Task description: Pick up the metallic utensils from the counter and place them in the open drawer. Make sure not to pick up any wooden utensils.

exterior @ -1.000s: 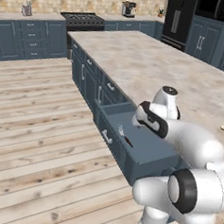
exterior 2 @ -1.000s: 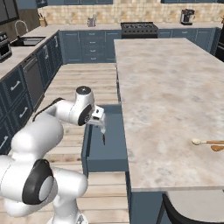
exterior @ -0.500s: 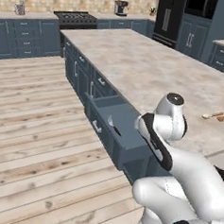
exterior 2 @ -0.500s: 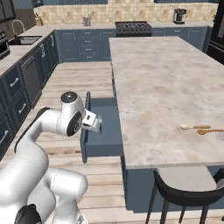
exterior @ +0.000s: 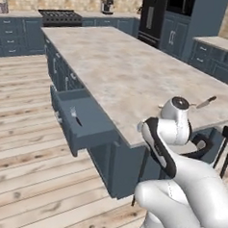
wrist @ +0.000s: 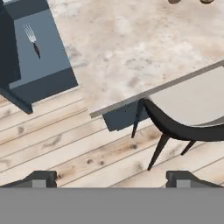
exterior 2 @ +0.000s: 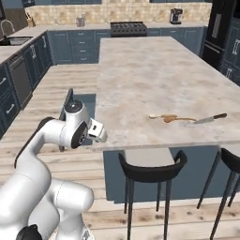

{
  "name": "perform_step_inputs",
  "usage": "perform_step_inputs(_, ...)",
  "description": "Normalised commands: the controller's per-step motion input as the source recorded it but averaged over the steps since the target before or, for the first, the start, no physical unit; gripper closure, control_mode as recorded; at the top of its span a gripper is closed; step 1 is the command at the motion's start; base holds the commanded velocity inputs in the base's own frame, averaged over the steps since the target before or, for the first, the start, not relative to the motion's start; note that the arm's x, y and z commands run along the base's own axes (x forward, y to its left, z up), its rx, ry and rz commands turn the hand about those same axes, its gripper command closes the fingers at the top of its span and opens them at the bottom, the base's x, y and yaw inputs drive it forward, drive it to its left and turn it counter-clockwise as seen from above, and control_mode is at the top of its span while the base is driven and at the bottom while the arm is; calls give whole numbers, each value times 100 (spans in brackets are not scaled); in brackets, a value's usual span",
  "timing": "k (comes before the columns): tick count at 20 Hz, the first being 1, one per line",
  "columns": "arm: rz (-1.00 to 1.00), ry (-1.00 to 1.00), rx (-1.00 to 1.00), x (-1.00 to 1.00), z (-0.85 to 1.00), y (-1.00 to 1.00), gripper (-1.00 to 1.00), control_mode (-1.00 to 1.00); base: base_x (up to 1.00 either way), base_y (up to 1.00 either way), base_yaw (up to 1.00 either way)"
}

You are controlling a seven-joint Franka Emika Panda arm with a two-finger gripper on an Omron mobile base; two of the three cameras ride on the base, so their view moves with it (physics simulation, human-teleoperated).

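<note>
Left base view: the fork (exterior: 73, 115) lies in the open drawer (exterior: 93, 130); the knife (exterior: 205, 101) lies near the counter (exterior: 124, 68)'s right edge.

Right base view: the knife (exterior 2: 210, 118), stiff, thin and probably slippery, rests beside the wooden spoons (exterior 2: 171, 118); grip its handle.

Hand view: the gripper (wrist: 111, 178) is spread apart, holding nothing.

Rendered home kitchen. Long island bench (exterior 2: 154, 75) of beige-grey marbled stone over dark blue cabinets, one shallow blue-grey drawer (exterior: 81, 121) pulled open, a silver fork with dark handle (wrist: 33, 39) lying in it. Black stove (exterior 2: 127, 28) set in the wall counter under a tan tiled backsplash (exterior 2: 117, 11). Tall black refrigerator (exterior: 156, 17) at the far end. Sink faucet (exterior 2: 5, 26) at far left. Black bar stool (exterior 2: 150, 173) tucked at the island's edge. Pale wood plank floor (exterior: 20, 177). Steel-bladed knife (exterior 2: 210, 118) and wooden spoons (exterior 2: 171, 117) on the stone top.
</note>
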Motion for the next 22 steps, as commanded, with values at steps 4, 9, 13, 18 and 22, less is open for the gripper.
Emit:
perform_step_inputs(4, 0, 0, 0, 0, 0, 0, -100, 100, -4, -100, 0)
perform_step_inputs(9, 0, 0, 0, 0, 0, 0, -100, 100, 0, -100, 5)
perform_step_inputs(13, 0, 0, 0, 0, 0, 0, -100, 100, 0, -100, 15)
perform_step_inputs(18, 0, 0, 0, 0, 0, 0, -100, 100, 0, -98, 20)
perform_step_inputs(22, 0, 0, 0, 0, 0, 0, -100, 100, 28, -48, 21)
